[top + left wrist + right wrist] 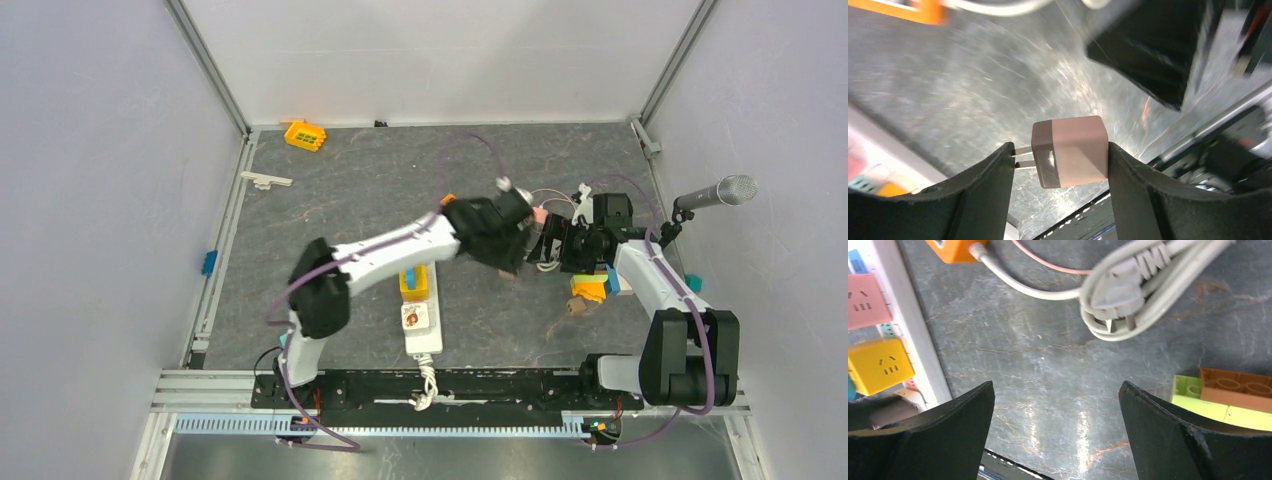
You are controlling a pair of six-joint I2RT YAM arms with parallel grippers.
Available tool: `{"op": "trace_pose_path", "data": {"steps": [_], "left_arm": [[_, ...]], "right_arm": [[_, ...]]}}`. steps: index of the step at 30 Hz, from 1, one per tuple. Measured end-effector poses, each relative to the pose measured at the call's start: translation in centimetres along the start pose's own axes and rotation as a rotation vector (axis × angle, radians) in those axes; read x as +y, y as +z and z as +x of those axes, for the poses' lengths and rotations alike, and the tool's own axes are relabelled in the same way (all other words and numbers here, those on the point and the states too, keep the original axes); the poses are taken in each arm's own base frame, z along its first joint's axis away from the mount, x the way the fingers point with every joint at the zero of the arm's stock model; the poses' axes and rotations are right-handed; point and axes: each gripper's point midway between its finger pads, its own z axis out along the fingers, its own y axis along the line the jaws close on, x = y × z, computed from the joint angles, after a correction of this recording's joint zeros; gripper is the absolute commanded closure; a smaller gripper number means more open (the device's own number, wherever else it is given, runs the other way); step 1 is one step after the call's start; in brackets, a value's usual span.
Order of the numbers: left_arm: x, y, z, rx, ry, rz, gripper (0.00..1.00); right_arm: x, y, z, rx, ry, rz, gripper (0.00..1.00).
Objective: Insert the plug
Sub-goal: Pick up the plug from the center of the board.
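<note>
- Step in hand, as judged: transport, with the plug (1070, 152) gripped and not yet in any socket.
- Left gripper (1060, 146) pinching the plug lengthwise, one black finger against the prong tips and the other flat on the back face; apparently lifted off the table (1048, 365).
- Right gripper (1056, 390) spread wide and holding nothing, hovering over bare table just beside the power strip (918, 340).
- In the top view, both grippers close together right of centre, with the strip nearer the arm bases.
- Next move probably calls for bringing the plug to the strip, finding a free socket and lining the prongs up with its slots.
- Likely snag: prong tips covered by a finger, so a regrasp on the side faces, or a handover to the open gripper, seems needed before pushing in.
- Plug: small rounded cube, matte pale pink with a darker pink front band, and two flat bright metal prongs.
- Strip: long white plastic bar carrying a yellow cube (880, 365) with slotted faces.
- Table: grey, marbled, slightly glossy.
- Nearby: a coiled grey cable (1118, 295), rubbery, with a moulded plug head; studded plastic bricks (1228, 395) in green and brown.
</note>
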Motion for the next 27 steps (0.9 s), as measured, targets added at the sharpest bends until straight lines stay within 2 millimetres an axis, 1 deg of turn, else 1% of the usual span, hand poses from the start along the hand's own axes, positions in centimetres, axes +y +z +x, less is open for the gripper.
{"op": "trace_pose_path", "data": {"steps": [2,3,4,5,6,9,10,14,16,19,20,22,24,27], "left_arm": [[2.4,-2.3,-2.7,-0.075,-0.123,0.010,0.52],[4.2,-3.9,-4.0,-0.118,-0.205,0.018,0.52],[5.1,-4.8,-4.6,-0.140,-0.249,0.022,0.53],[6.6,-6.1,-5.5,-0.181,-0.324,0.028,0.54],[7.9,-7.3,-6.1,-0.213,-0.390,0.035,0.55],[10.1,-9.8,-7.1,-0.280,-0.558,0.082,0.56],[10.6,-10.3,-7.2,-0.291,-0.602,0.093,0.56],[12.5,-11.6,-8.0,-0.337,-0.816,0.147,0.55],[13.2,-12.2,-8.3,-0.361,-0.925,0.171,0.55],[13.8,-13.0,-8.4,-0.395,-1.069,0.219,0.56],[13.9,-13.2,-8.3,-0.402,-1.119,0.236,0.57],[14.2,-13.5,-7.9,-0.416,-1.225,0.279,0.57],[14.3,-13.5,-7.4,-0.419,-1.306,0.308,0.57],[14.5,-13.1,-6.7,-0.408,-1.410,0.340,0.57]], "right_arm": [[0.9,-0.2,-0.5,-0.002,-0.019,-0.018,0.02],[1.6,-0.3,-1.0,-0.010,-0.036,-0.030,0.02],[2.1,-0.4,-1.4,-0.017,-0.046,-0.038,0.02],[2.8,-0.5,-1.9,-0.028,-0.062,-0.052,0.02],[3.5,-0.6,-2.3,-0.038,-0.076,-0.066,0.02],[5.9,-0.8,-3.1,-0.059,-0.121,-0.110,0.02],[6.5,-0.9,-3.3,-0.066,-0.136,-0.123,0.02],[10.5,-1.6,-3.8,-0.114,-0.209,-0.196,0.02],[13.0,-2.2,-4.2,-0.162,-0.236,-0.248,0.02],[16.4,-3.4,-4.8,-0.241,-0.257,-0.332,0.02],[17.7,-4.0,-5.1,-0.274,-0.266,-0.367,0.02],[19.8,-5.1,-5.6,-0.327,-0.278,-0.425,0.02],[21.4,-6.0,-6.1,-0.370,-0.288,-0.479,0.02],[23.4,-6.7,-6.3,-0.407,-0.302,-0.541,0.02]]}}
